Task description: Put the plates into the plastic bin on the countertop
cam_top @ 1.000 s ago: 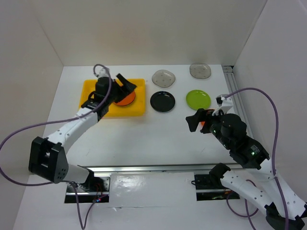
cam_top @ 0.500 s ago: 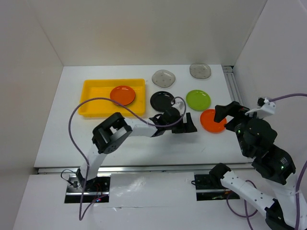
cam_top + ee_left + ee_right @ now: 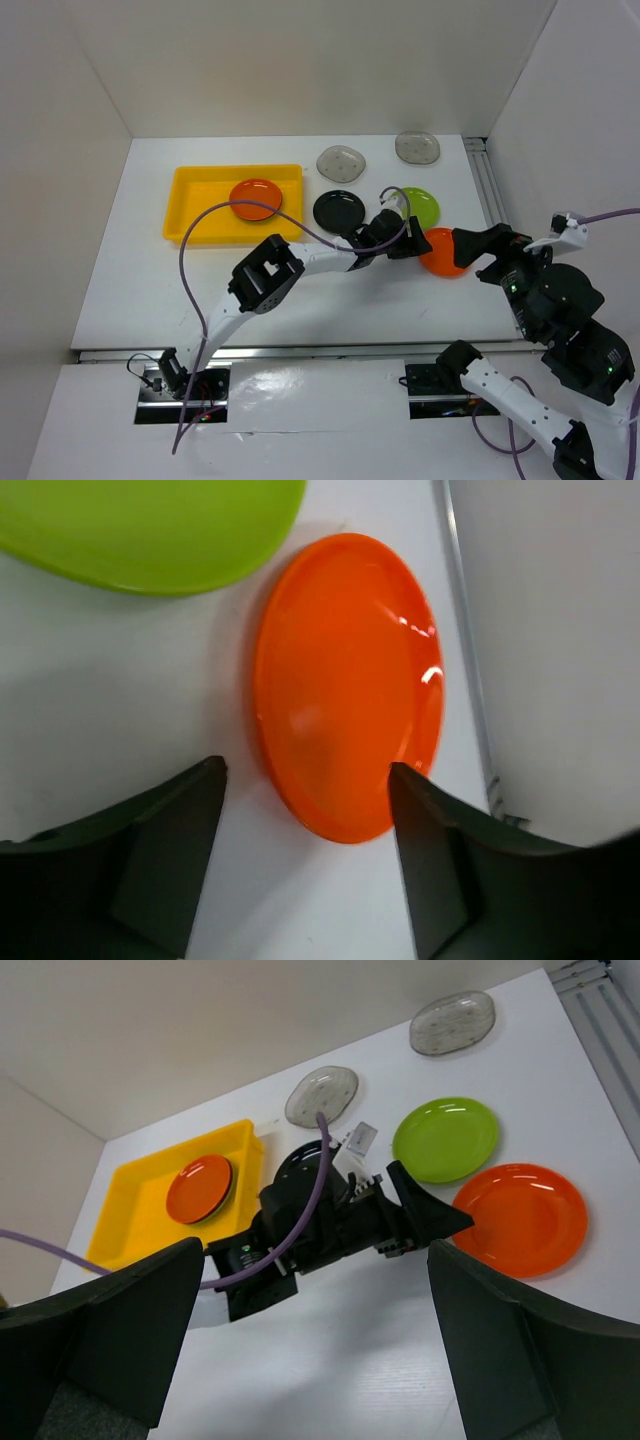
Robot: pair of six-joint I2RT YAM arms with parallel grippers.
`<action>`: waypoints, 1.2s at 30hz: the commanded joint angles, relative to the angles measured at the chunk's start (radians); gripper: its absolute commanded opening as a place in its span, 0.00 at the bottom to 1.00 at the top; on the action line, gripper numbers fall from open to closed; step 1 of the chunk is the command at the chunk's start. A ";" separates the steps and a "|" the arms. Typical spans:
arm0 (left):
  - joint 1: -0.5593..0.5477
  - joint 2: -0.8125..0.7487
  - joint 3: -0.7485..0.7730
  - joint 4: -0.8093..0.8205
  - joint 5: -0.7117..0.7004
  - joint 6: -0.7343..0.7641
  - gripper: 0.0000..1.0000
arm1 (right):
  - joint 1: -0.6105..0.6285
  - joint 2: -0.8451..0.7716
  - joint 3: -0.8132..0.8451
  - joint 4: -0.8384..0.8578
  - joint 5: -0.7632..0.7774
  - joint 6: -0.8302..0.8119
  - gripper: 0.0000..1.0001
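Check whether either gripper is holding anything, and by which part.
Nothing is held. The left gripper stands open around the near edge of the orange plate; the right gripper is open and empty.

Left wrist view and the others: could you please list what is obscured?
- Lime-green round plastic plate: left wrist view, cut off by the top edge.
- Glossy black round plate: top view, near rim hidden by the left arm.
- Orange round plate on the countertop: top view, left rim hidden by the left gripper.
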 commanded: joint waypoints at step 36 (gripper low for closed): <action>0.283 -0.727 -0.319 -0.521 -0.170 -0.006 0.00 | -0.022 0.063 -0.267 0.247 -0.127 -0.015 1.00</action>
